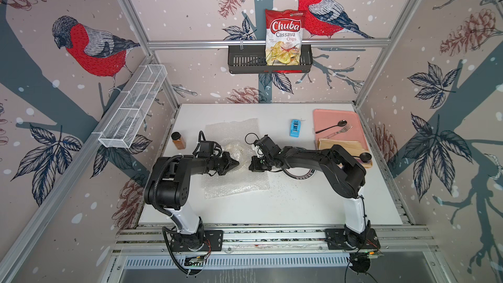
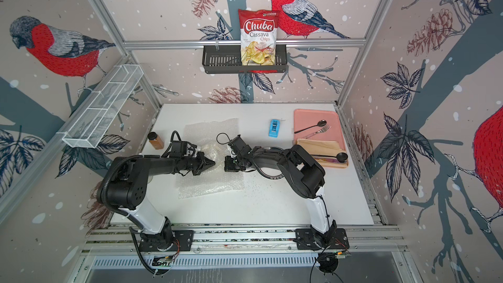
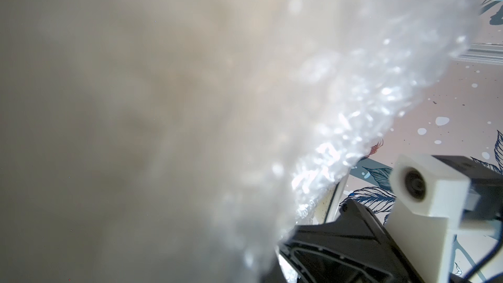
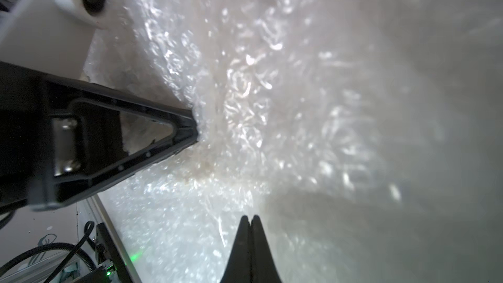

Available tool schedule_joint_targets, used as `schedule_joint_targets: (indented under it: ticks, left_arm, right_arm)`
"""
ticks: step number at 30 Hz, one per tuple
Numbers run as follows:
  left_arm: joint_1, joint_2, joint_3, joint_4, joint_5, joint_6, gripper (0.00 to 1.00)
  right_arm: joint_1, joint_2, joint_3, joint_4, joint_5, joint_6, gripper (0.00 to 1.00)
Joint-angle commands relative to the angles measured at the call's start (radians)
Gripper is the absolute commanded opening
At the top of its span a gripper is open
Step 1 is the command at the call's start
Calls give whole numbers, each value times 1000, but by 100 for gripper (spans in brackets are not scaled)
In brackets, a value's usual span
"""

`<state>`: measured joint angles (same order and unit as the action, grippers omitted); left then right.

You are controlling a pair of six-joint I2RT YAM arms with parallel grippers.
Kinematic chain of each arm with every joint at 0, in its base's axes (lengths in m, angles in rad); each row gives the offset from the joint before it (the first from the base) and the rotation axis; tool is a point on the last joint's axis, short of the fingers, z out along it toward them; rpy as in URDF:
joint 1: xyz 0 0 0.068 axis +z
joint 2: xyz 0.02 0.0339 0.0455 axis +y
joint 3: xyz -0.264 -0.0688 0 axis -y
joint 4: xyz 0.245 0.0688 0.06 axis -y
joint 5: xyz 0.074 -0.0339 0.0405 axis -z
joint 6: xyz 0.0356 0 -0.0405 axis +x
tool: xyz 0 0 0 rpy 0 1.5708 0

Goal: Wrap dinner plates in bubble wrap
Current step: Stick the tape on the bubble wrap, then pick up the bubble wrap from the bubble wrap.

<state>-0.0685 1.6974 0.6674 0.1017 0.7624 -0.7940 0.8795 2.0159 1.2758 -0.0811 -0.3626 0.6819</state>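
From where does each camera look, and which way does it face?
Top views: high above the front edge, facing down; both arms, left gripper and right gripper, over the table.
Left wrist: on the left arm, facing bubble wrap close up; only the right gripper shows.
Right wrist: on the right arm, facing the wrap; own shut fingertips and the left gripper show.
Shared: both wrist views see the wrap.

Upper centre, a chips bag (image 1: 284, 36) stands in a black basket (image 1: 245, 61); a white wire rack (image 1: 133, 107) hangs left. On the tabletop (image 1: 299, 208): brown jar (image 1: 178, 140), small blue object (image 1: 294, 128), and at right a pink tray (image 1: 329, 114) holding spoon (image 1: 330, 126), fork (image 1: 340, 130), napkin (image 1: 340, 145).
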Motion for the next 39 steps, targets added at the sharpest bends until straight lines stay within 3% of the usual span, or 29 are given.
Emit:
schedule_joint_targets:
  ticks: [1, 6, 11, 19, 29, 34, 39]
  left_arm:
    - [0, -12, 16, -122, -92, -13, 0]
    - [-6, -37, 48, -156, -93, -1, 0]
    - [-12, -46, 67, -162, -73, -7, 1]
    - [-14, -58, 92, -208, -95, 8, 1]
    - [-15, -21, 43, -174, -111, 7, 1]
    - [-14, -24, 33, -181, -121, 16, 1]
    - [-14, -30, 17, -178, -128, 16, 1]
  right_arm:
    - [-24, -58, -5, 13, -10, -22, 4]
    - [-82, -85, 35, 66, -54, -92, 30]
    - [-100, 26, 184, 32, -27, -255, 40]
    - [-115, 242, 391, -3, -106, -284, 40]
    - [-73, 331, 447, -42, -182, -269, 35]
    - [-71, 348, 448, -66, -141, -266, 35]
    - [-91, 257, 357, -2, -102, -254, 37]
